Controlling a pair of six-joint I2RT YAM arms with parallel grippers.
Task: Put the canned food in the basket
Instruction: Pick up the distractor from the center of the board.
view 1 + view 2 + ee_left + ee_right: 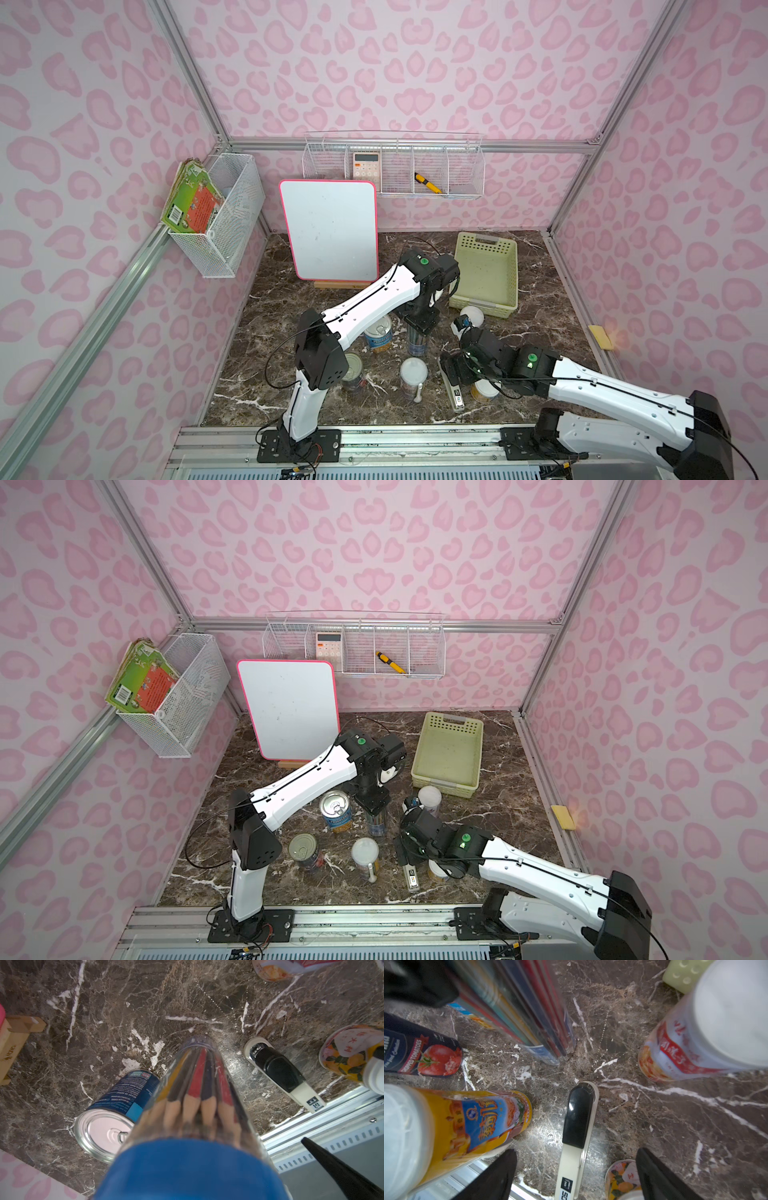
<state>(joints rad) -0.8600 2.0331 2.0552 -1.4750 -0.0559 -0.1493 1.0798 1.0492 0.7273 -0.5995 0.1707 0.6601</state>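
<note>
L gripper [420,326] at pencil tube [199,1076] top, grip unclear; R gripper [577,1151] jaws apart over stapler [578,1113].

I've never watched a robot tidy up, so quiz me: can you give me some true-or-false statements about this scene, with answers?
1. The pale green perforated plastic basket holds no cans. True.
2. The tall clear tube with the blue lid contains coloured pencils. True.
3. The flat grey-black stapler stands on end. False: it lies flat on the marble tabletop.
4. The right arm's fingers grip a can. False: they are open, holding nothing.
5. The dark tomato can lies on its side. False: it stands upright.
</note>
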